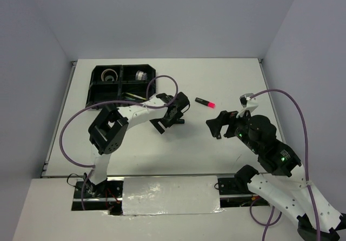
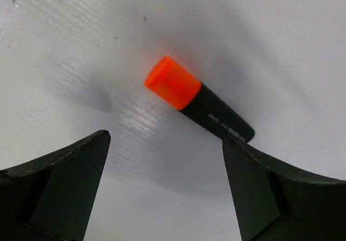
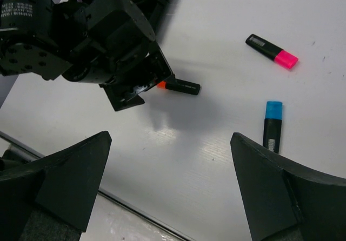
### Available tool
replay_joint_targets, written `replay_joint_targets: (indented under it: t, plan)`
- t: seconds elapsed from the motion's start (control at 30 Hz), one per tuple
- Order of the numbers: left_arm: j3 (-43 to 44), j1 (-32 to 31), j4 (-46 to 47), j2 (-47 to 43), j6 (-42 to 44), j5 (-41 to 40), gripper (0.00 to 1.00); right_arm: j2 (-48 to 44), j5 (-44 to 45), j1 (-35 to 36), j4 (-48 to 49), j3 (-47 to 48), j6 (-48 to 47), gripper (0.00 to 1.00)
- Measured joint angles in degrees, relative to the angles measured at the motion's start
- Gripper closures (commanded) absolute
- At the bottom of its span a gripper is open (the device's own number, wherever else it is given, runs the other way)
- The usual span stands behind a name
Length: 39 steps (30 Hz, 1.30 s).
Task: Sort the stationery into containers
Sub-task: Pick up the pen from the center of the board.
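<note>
A black marker with an orange end (image 2: pixel 197 98) lies flat on the white table, just beyond my open left gripper (image 2: pixel 165 138); its black tail reaches the right fingertip (image 2: pixel 235 146). In the right wrist view that marker (image 3: pixel 181 86) pokes out from under the left gripper (image 3: pixel 127 89). A pink-ended marker (image 3: pixel 272 51) and a blue-ended marker (image 3: pixel 273 126) lie to the right of it. My right gripper (image 3: pixel 170 138) is open and empty above the table. The black four-compartment tray (image 1: pixel 93 87) holds two tape rolls (image 1: pixel 110 74) (image 1: pixel 141 74).
In the top view the left gripper (image 1: pixel 172 123) is right of the tray, the pink-ended marker (image 1: pixel 205 102) lies between the arms, and the right gripper (image 1: pixel 216 125) faces left. Thin items (image 1: pixel 132 95) lie in the tray's near right compartment. A purple cable loops over the left arm.
</note>
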Motion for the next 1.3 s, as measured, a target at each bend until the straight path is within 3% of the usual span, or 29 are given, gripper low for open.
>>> replay_joint_targets:
  t: [0.27, 0.53, 0.67, 0.73, 0.87, 0.93, 0.97, 1.07, 1.17, 1.3]
  plan:
    - [4.70, 0.02, -1.29, 1.31, -1.73, -2.78, 0.03, 0.96, -1.97, 0.00, 0.11, -0.76, -1.38, 0.00]
    - [10.01, 0.04, -4.26, 8.33, -1.49, -3.17, 0.06, 0.31, -1.92, 0.00, 0.11, -1.03, -2.05, 0.00]
    - [10.32, 0.04, -5.11, 9.31, -1.16, -2.89, 0.19, -0.72, -1.90, 0.00, 0.15, -1.05, -2.10, 0.00]
    - [10.34, 0.07, -5.33, 9.33, -0.79, -2.56, 0.20, -0.92, -1.90, 0.00, 0.15, -1.07, -2.10, 0.00]
    - [8.41, 0.00, -4.07, 8.57, 2.10, -1.68, 0.44, -1.68, -1.92, 0.00, 0.13, -1.07, -2.08, 0.00]
    - [3.72, -0.11, -1.36, 5.88, 3.43, -1.40, 0.50, -2.40, -1.92, 0.00, 0.13, -1.07, -2.03, 0.00]
    - [0.87, -0.20, 0.50, 3.80, 4.07, -1.07, 0.69, -2.86, -1.95, 0.00, 0.13, -1.07, -1.92, 0.00]
    - [-11.15, -0.79, 8.52, -4.17, 6.78, 0.24, 1.00, -4.07, -2.54, 0.00, 0.15, -1.07, -1.68, 0.00]
    - [-23.78, -1.29, 12.68, -13.81, 10.23, 1.22, 1.00, -4.55, -3.74, 0.00, 0.83, -1.20, -1.25, 0.00]
    - [-30.47, -1.51, 9.92, -24.85, 14.05, -1.42, 1.00, -3.89, -5.35, 0.00, 2.43, -2.25, -0.83, 0.00]
